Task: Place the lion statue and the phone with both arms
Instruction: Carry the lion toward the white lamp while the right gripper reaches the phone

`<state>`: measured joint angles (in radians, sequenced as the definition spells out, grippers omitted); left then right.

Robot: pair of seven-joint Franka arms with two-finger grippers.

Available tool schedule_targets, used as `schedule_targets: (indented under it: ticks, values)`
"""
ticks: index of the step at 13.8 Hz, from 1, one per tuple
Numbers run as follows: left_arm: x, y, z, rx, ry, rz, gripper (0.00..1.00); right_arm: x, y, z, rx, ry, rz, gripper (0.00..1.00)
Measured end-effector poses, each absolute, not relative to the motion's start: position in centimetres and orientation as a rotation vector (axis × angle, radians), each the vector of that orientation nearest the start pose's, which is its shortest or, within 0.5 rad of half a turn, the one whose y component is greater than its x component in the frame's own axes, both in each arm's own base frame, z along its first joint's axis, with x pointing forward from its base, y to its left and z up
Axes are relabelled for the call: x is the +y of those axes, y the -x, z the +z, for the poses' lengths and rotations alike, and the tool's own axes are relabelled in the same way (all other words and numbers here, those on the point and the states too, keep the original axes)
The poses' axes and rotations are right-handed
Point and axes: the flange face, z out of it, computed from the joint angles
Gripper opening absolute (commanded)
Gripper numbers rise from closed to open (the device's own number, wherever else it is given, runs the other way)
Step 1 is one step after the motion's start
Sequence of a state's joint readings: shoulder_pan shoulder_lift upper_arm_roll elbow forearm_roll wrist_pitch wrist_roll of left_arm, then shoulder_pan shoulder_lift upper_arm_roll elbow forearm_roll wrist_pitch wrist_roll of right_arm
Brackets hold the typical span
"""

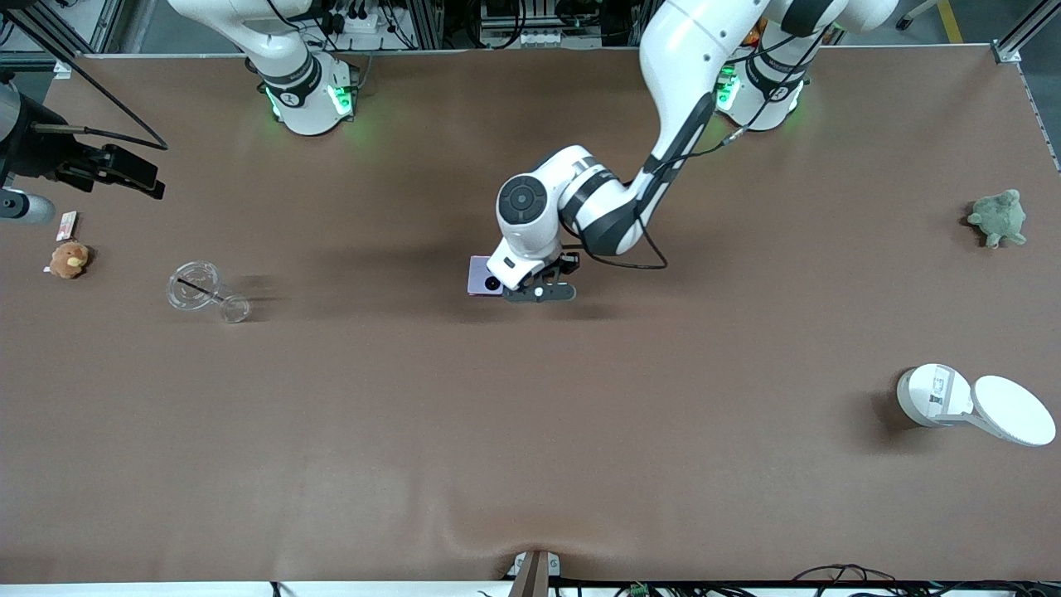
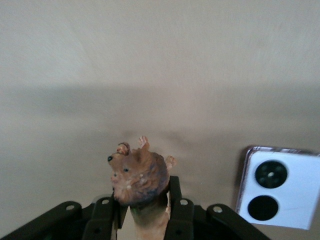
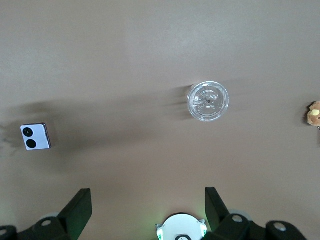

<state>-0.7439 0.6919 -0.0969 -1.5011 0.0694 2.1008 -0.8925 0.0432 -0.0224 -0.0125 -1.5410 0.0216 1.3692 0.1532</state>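
left tool (image 2: pixel 142 210) clamps lion statue (image 2: pixel 139 180) at its body, over counter (image 1: pixel 530 431) beside phone (image 1: pixel 479 275); figurine light, rigid, thin-legged; right tool (image 3: pixel 147 210) waits, spread wide.

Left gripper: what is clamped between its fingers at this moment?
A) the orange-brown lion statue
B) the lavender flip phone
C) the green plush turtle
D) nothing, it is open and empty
A. In the left wrist view the left gripper is shut on the lion statue, whose maned head pokes out past the fingers, while the phone lies flat on the table beside it, untouched.
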Motion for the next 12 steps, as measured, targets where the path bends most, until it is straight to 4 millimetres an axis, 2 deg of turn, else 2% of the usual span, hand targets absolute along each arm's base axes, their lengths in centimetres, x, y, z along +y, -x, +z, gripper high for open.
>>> schedule_targets:
  ticks: [1,3,5,8,10,12]
  values:
    - [-50.2,-49.5,27.7,-0.096,3.086,0.07,0.0,2.0,-52.6,63.4,0.183,3.12,0.238,1.0]
    - [-46.4,-52.9,32.7,-0.21,3.103,0.022,0.0,2.8,-52.7,62.8,0.159,3.122,0.257,1.0]
    - [-41.6,-56.3,37.1,-0.341,3.112,-0.025,0.0,5.2,-53.6,60.1,0.09,3.138,0.345,1.0]
    - [-34.9,-60.4,42.3,-0.524,3.117,-0.099,0.0,9.0,-55.6,55.7,-0.019,3.197,0.458,1.0]
    - [-29.9,-62.7,46.1,-0.684,3.136,-0.148,0.01,9.8,-56.3,53.9,-0.041,3.2,0.506,1.0]
    - [-24.8,-64.2,49.4,-0.879,3.141,-0.18,0.04,10.0,-56.8,52.7,-0.044,3.199,0.539,1.0]
